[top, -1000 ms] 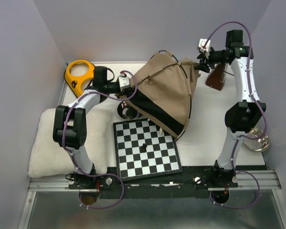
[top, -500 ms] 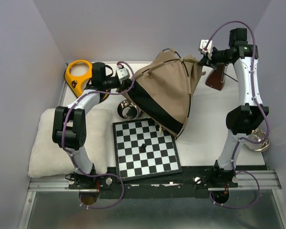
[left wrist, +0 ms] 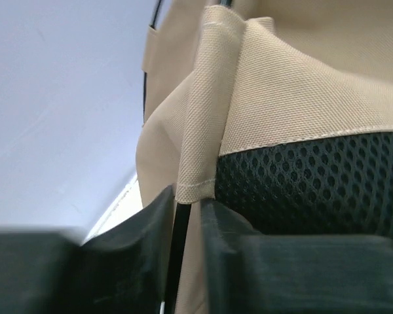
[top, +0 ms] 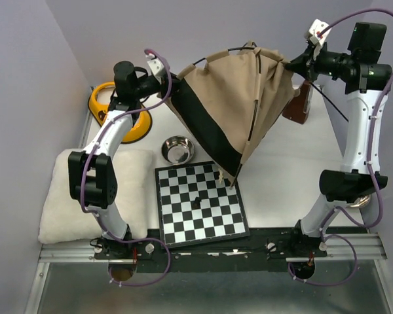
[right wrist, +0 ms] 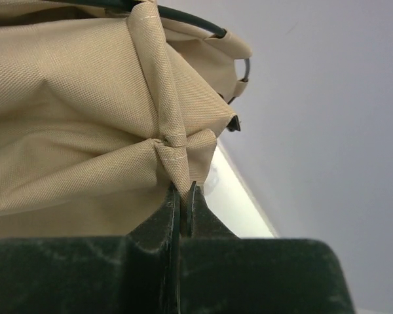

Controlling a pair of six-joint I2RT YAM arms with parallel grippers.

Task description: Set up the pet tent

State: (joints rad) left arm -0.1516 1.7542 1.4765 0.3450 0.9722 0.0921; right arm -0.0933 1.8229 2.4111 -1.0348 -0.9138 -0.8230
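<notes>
Left gripper (top: 168,85) is opening to let go of the pet tent (top: 232,104); right gripper pinches it.
The left is opening around a hem corner and a black pole (left wrist: 178,255), the right is clamped on a fabric fold. The tent is spread across the upper centre, its lower tip at the chessboard's (top: 200,204) upper right corner.

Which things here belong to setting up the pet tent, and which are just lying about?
Job in hand: pet tent; left gripper, opening at its edge, and right gripper, shut on its edge.
Lying about: chessboard, steel bowl, white cushion, yellow object, brown object.
</notes>
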